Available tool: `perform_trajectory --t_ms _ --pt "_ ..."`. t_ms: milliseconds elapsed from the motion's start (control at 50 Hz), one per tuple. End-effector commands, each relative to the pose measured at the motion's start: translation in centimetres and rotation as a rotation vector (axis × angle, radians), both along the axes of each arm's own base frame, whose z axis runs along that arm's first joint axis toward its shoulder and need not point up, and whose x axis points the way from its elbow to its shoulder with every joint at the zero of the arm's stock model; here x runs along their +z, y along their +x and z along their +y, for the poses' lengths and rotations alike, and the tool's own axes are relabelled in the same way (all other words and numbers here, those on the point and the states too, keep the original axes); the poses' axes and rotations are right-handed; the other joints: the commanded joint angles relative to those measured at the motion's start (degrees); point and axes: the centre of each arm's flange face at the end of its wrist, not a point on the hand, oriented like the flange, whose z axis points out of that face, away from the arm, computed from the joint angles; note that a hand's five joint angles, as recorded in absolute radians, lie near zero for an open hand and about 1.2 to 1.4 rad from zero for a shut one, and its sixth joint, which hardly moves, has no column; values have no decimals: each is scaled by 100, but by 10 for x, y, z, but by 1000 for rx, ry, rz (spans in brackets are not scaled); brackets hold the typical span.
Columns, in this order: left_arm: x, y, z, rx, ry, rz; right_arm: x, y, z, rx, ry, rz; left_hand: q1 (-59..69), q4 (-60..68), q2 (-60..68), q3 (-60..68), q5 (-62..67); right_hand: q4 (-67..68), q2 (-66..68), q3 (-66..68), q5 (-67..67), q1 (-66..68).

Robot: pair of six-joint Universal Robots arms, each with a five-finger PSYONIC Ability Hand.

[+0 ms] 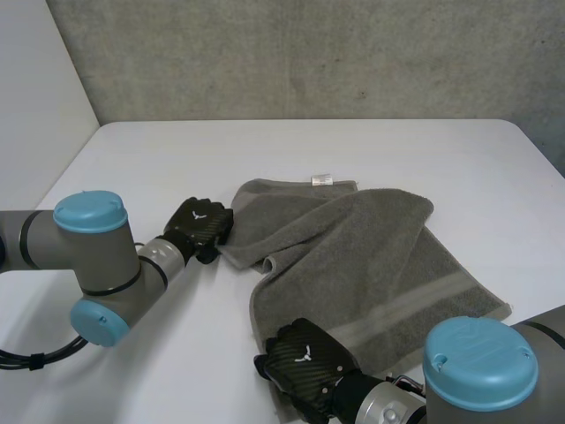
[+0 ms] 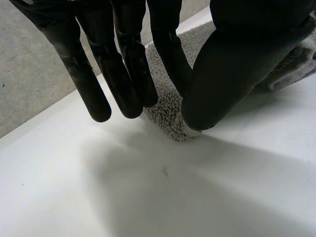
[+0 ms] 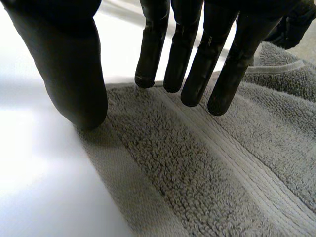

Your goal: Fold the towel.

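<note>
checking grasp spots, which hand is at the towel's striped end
The right hand: it is at the near corner of the towel, where the woven stripe runs. The left hand is at a plain corner.

Left arm [image 1: 110,263], far left: grey tubular joints are recorded, closed off by round light-blue caps [image 1: 88,212], with a thin black seam ring between segments. A pale metal collar [image 1: 164,253] is fitted just behind the hand.

Left hand [image 1: 201,225]: black, its back panelled in a woven carbon pattern and marked with a small white emblem [image 1: 198,215].

Right arm [image 1: 481,367], near right: same grey body, one large light-blue cap.

Right hand [image 1: 305,355]: same black weave and white emblem.

Close up, the fingers [image 2: 98,89] are noted as smooth matt-black rods with rounded tips. The thumb [image 3: 69,74] is markedly thicker and blunt-ended.
</note>
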Motion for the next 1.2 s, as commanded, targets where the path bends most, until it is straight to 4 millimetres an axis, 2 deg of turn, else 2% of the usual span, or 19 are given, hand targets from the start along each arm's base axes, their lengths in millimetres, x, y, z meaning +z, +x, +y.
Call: perform_trajectory --t_ms 20,40,60,100,300,340,380,440,460,480,500,520,700,920,1200 --pt "1 0 0 0 -2 1 -3 0 -2 -4 0 8 900 873 875 885 898 1031 1042 1017 1020 1022" --pt "1 0 0 0 -2 1 -2 0 -3 -7 -2 6 900 873 875 885 898 1986 1997 1973 1976 1978" --pt "1 0 0 0 -2 1 -2 0 -3 -7 -2 6 900 873 875 885 898 1996 2007 1982 1985 1987" --pt "2 0 0 0 -3 1 2 0 -7 -19 -15 -2 883 856 858 868 881 3716 3727 3702 3705 3707" --pt "5 -1 0 -2 -9 5 11 1 -10 -32 -42 -22 883 856 858 868 881 3723 3734 3709 3712 3714" --pt "5 -1 1 -3 -9 5 12 0 -13 -42 -45 -24 883 856 858 868 881 3723 3734 3709 3712 3714" --pt "6 -1 1 -3 -11 6 14 -3 -24 -71 -49 -28 883 856 858 868 881 3723 3734 3709 3712 3714" --pt "7 -1 1 -3 -12 6 17 -5 -27 -82 -51 -30 883 856 858 868 881 3723 3734 3709 3712 3714" --pt "7 -1 1 -3 -12 6 19 -6 -27 -86 -49 -30 866 839 841 852 865 3079 3090 3065 3068 3070" --pt "6 -1 2 -5 -11 6 17 -7 -24 -79 -37 -24 866 839 841 851 864 -75 -64 -89 -86 -84" --pt "6 -1 2 -5 -11 6 17 -7 -24 -79 -37 -24 866 839 841 851 864 -106 -95 -120 -117 -115" --pt "6 -1 2 -4 -8 6 15 -8 -22 -76 -24 -24 866 839 841 851 864 -2338 -2327 -2352 -2349 -2347" --pt "5 0 3 -3 -5 4 12 -3 -10 -36 -21 -28 849 822 824 835 848 -2428 -2417 -2442 -2439 -2437" --pt "5 0 3 -3 -6 4 -4 -1 -10 -29 1 -2 849 822 824 835 848 -1740 -1729 -1753 -1750 -1748" --pt "5 0 3 -3 -6 4 -4 3 -15 -28 -14 -11 849 822 824 835 848 -1133 -1122 -1147 -1144 -1142"
